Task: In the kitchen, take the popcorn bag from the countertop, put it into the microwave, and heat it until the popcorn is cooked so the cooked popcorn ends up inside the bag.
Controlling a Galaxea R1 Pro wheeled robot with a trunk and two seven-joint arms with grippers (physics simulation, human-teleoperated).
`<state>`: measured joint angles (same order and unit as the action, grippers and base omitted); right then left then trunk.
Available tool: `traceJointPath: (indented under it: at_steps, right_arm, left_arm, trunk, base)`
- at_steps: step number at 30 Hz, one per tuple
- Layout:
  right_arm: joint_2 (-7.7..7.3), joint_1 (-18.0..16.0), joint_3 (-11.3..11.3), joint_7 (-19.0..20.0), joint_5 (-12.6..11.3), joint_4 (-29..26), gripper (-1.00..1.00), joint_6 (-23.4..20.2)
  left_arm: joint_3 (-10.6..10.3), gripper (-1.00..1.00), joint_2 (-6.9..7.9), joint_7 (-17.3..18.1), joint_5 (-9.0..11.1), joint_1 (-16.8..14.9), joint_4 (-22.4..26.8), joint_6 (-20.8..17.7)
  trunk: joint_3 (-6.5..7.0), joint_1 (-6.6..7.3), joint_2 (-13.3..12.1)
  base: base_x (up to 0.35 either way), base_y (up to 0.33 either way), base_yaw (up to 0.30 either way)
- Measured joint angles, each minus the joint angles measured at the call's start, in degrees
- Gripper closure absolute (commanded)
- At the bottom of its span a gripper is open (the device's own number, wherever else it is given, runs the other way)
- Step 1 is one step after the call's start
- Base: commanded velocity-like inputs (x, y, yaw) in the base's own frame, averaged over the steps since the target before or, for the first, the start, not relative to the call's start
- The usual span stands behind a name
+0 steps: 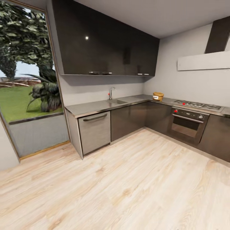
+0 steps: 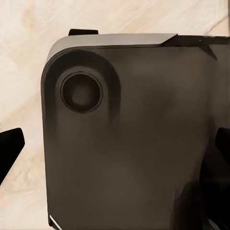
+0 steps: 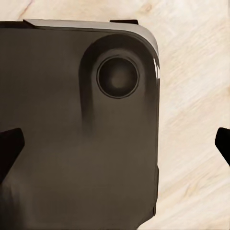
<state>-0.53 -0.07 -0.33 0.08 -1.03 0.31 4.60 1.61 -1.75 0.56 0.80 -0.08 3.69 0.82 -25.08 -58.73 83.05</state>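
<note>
Ahead, the kitchen corner: the popcorn bag [image 1: 157, 96] sits on the far tabletop [image 1: 95, 107], in the corner between the sink [image 1: 117, 102] at left and the gas hob [image 1: 197, 105] at right. The oven [image 1: 188, 124] stands below the hob. Wrist views: left tool [image 2: 120, 148] and right tool [image 3: 115, 146] each spread wide, dark fingertips [image 2: 10, 151] at frame edges, hanging over the robot's dark base [image 3: 72, 129] and the wood floor [image 1: 127, 191].
</note>
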Motion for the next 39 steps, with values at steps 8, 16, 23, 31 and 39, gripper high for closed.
traceJointPath:
  at_steps: [8, 16, 23, 31, 39]
  right_arm:
    - [0.00, 0.0, 0.0, 0.0, 0.0, 0.0, -1.00, 0.0]
    - [0.00, 0.0, 0.0, 0.0, 0.0, 0.0, -1.00, 0.0]
    - [0.00, 0.0, 0.0, 0.1, 0.1, 0.0, -1.00, 0.1]
    - [-0.16, 0.0, 0.2, 0.3, 0.6, 0.0, -1.00, 0.0]
    - [-0.34, 0.0, 0.5, 0.6, 0.9, 0.0, -1.00, 0.0]
  left_arm:
    - [0.0, -1.00, 0.00, 0.0, 0.0, 0.0, 0.0, 0.0]
    - [0.0, -1.00, 0.00, 0.0, 0.0, 0.0, 0.0, 0.0]
    - [0.0, -1.00, 0.00, 0.0, 0.1, 0.0, 0.0, 0.0]
    - [0.0, -1.00, 0.04, 0.1, 0.0, 0.0, 0.0, 0.1]
    - [0.1, -1.00, 0.00, 0.1, 0.7, 0.0, 0.1, 0.1]
  trunk:
    - [0.34, 0.00, 0.0]
    - [0.69, 0.00, 0.0]
    - [0.99, 0.00, 0.0]
    - [1.34, 0.00, 0.0]
    - [1.68, 0.00, 0.0]
  base:
    - [0.000, 0.000, -0.258]
    - [0.000, 0.000, -0.258]
    - [0.000, 0.000, -0.258]
    - [0.000, 0.000, -0.260]
    - [0.000, 0.000, -0.262]
